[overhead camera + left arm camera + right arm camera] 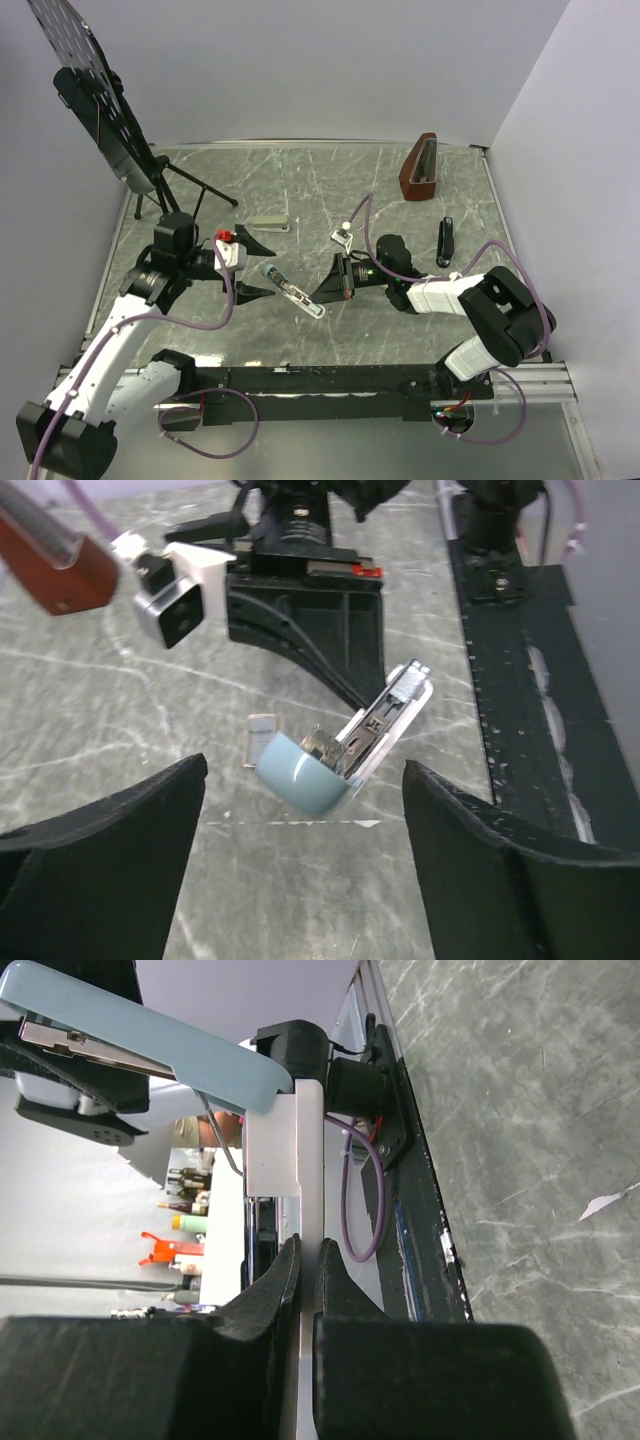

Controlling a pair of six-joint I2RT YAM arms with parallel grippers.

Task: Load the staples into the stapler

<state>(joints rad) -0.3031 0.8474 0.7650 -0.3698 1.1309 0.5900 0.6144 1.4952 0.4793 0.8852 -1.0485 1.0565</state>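
The right claw is clamped on the white base of a pale blue stapler, holding it open above the surface. The left claw gapes empty, facing it. The black stapler lies untouched, well apart to the right. It looks stiff and smooth, probably best gripped across its narrow sides. The staples box lies beyond.

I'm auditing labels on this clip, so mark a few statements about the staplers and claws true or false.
The right claw is shut on the light-blue stapler. True.
The left claw holds the small tan box. False: it is open, gripping nothing; the box lies on the table.
The black stapler lies on the table, apart from both claws. True.
The light-blue stapler is closed. False: its top is swung open.
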